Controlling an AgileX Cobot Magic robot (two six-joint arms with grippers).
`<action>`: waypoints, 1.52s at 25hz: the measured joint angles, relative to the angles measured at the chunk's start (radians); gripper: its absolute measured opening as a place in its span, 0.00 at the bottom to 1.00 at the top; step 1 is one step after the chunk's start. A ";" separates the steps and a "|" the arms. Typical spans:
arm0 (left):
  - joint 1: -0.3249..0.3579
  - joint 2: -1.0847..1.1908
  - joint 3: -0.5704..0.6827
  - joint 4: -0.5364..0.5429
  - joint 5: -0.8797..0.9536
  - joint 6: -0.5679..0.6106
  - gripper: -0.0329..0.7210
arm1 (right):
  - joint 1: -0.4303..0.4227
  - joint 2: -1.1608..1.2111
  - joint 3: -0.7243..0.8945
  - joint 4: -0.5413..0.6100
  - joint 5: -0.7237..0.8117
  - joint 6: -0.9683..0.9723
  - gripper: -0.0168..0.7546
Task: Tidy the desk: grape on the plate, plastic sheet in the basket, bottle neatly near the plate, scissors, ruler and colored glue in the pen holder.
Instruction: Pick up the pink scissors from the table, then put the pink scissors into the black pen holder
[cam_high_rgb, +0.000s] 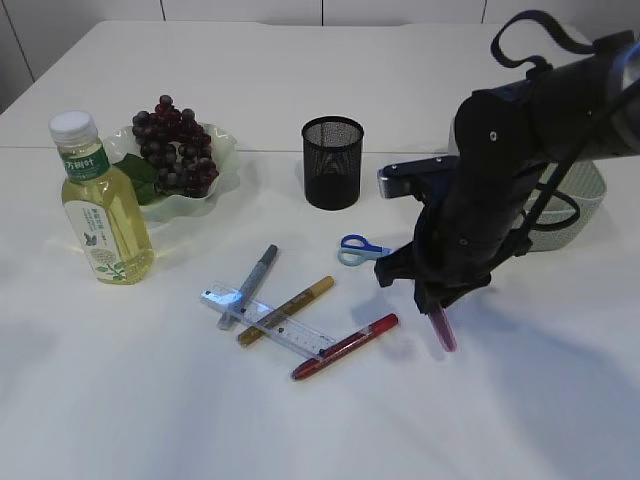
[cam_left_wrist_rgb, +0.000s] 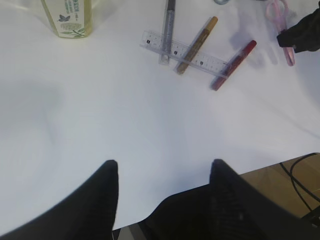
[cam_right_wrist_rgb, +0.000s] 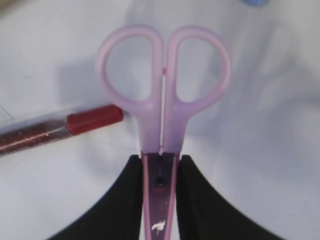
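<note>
Fingers (cam_right_wrist_rgb: 131, 200) around pink scissors (cam_right_wrist_rgb: 164, 95)

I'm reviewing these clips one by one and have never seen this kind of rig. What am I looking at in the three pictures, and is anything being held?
It is a two-armed robot at a white table. One picture looks at the table from outside; the other two come from cameras on each wrist. The right gripper has its jaws closed on pink scissors, handles pointing away. The left gripper is open and holds nothing. On the table lie a ruler on top of three glue pens, blue scissors, a bottle, grapes on a plate, a mesh pen holder and a basket.
</note>
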 joint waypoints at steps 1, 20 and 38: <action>0.000 0.000 0.000 0.000 0.000 0.000 0.61 | 0.000 -0.015 0.000 0.000 -0.013 -0.002 0.22; 0.000 0.000 0.000 0.000 0.000 -0.002 0.60 | 0.000 -0.145 -0.016 -0.002 -0.240 -0.027 0.22; 0.000 0.000 0.000 0.000 0.000 -0.002 0.60 | 0.000 -0.135 -0.116 -0.014 -0.664 -0.027 0.22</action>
